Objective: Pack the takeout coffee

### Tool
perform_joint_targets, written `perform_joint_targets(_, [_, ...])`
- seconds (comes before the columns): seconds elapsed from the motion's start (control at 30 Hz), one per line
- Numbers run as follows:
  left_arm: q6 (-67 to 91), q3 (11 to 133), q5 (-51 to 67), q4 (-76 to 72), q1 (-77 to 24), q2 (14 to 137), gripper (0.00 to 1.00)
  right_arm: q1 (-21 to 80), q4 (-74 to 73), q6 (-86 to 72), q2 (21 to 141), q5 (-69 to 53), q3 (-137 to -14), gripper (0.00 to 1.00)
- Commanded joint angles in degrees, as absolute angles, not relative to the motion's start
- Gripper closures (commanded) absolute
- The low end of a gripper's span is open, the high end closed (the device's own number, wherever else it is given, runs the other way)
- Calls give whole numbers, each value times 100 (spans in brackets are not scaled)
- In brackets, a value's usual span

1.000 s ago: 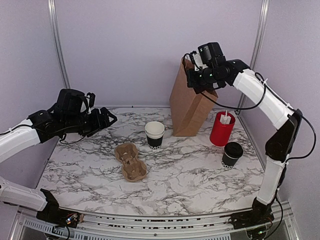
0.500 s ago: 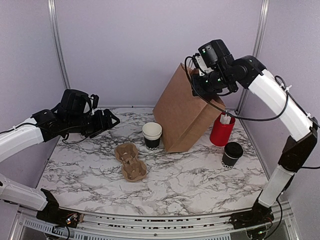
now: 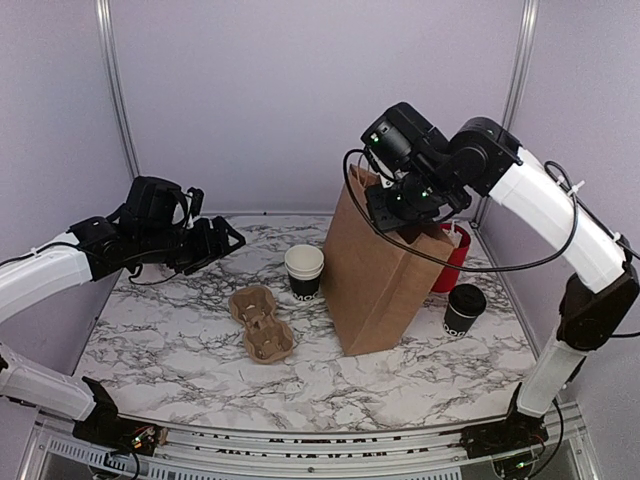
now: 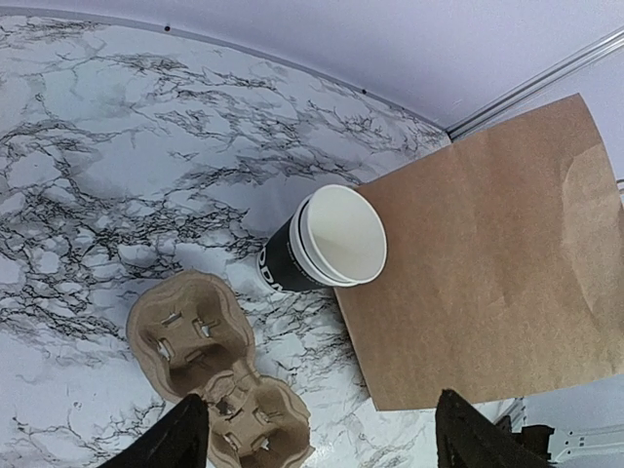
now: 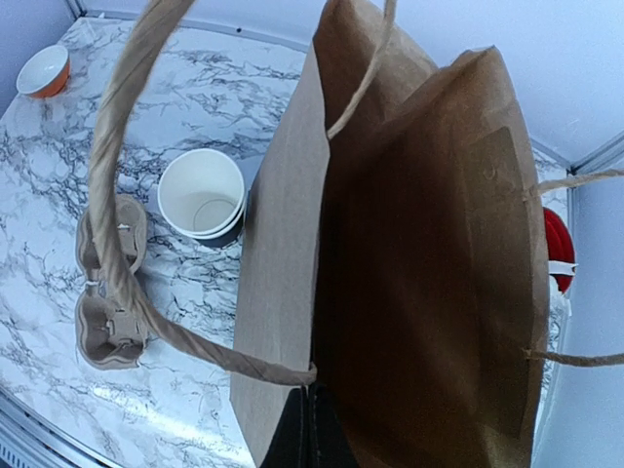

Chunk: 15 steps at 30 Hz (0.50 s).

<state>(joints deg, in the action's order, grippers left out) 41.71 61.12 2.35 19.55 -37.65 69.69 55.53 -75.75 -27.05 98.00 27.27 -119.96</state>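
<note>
The takeout coffee (image 3: 464, 307), a small black cup with a black lid, stands at the right of the table, beside a brown paper bag (image 3: 375, 270). My right gripper (image 3: 383, 200) is shut on the bag's top rim (image 5: 314, 385) and holds it upright with its mouth open. The bag (image 5: 419, 273) hides the coffee in the right wrist view. My left gripper (image 3: 216, 243) hovers open over the left of the table, with nothing between its fingers (image 4: 183, 437). It looks down on a cardboard cup carrier (image 4: 214, 380).
A lidless black cup (image 3: 304, 270) with a white rim stands just left of the bag. The cardboard cup carrier (image 3: 262, 322) lies in front of it. A red cylinder (image 3: 456, 255) stands half hidden behind the bag. An orange bowl (image 5: 44, 70) sits at the far left.
My right arm has swung the bag forward and towards the middle and brought it from tilted to upright. The bag now covers most of the red cylinder. My left arm has barely moved.
</note>
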Motion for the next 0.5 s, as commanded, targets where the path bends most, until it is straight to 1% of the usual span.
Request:
perform_joint_targets(0.0, [4096,6331,322,1791,-3738,7057,19,5842,-7812,-3020,10024,2760,-12173,100])
perform_joint_targets(0.03, [4089,6343,329,1783,-3743,7064,19,5872,-7754,-3011,10040,2703,-12162,100])
perform_joint_targets(0.07, [4089,6353,338,1788,-3742,7076,19,5891,-7681,-2999,10041,2632,-12137,97])
perform_joint_targets(0.17, [4087,6370,349,1791,-3739,7085,19,5915,-7331,-2906,9962,2336,-11993,83])
perform_joint_targets(0.23, [4080,6374,341,1788,-3744,7084,19,5915,-7064,-2846,9857,2202,-11889,72])
perform_joint_targets(0.3, [4078,6381,336,1789,-3743,7084,19,5920,-6860,-2790,9770,2074,-11831,65])
perform_joint_targets(0.37, [4078,6381,341,1792,-3744,7087,19,5916,-6697,-2742,9686,1978,-11795,58])
perform_joint_targets(0.47, [4078,6390,347,1792,-3743,7094,19,5916,-6481,-2666,9566,1865,-11842,51])
